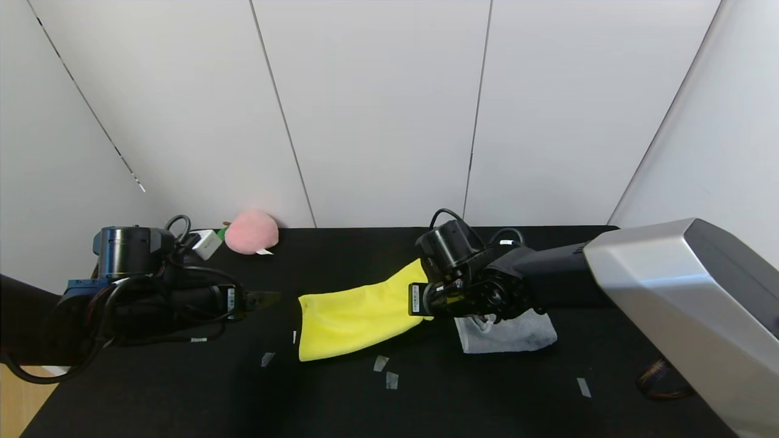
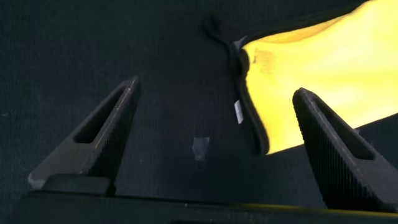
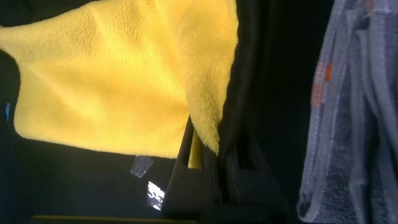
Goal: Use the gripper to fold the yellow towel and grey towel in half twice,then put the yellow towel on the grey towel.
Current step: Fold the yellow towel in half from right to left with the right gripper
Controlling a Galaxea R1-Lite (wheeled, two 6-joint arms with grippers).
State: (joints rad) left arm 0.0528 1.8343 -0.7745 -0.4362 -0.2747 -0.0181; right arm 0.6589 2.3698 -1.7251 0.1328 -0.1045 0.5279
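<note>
The yellow towel (image 1: 359,319) lies folded on the black table, its right end raised off the surface. My right gripper (image 1: 427,299) is shut on that raised end; in the right wrist view the fingers (image 3: 186,155) pinch the yellow towel's (image 3: 112,81) black-trimmed edge. The grey towel (image 1: 517,333) rests folded just under and right of that gripper, and its orange marks show in the right wrist view (image 3: 354,124). My left gripper (image 1: 268,298) hovers open left of the yellow towel, whose near corner (image 2: 323,74) sits by one finger (image 2: 336,155); nothing is between its fingers.
A pink plush peach (image 1: 251,231) and a small white box (image 1: 206,243) sit at the back left by the wall. Bits of tape (image 1: 380,363) dot the black cloth (image 1: 182,389). A looped cable of my right arm shows at the right front.
</note>
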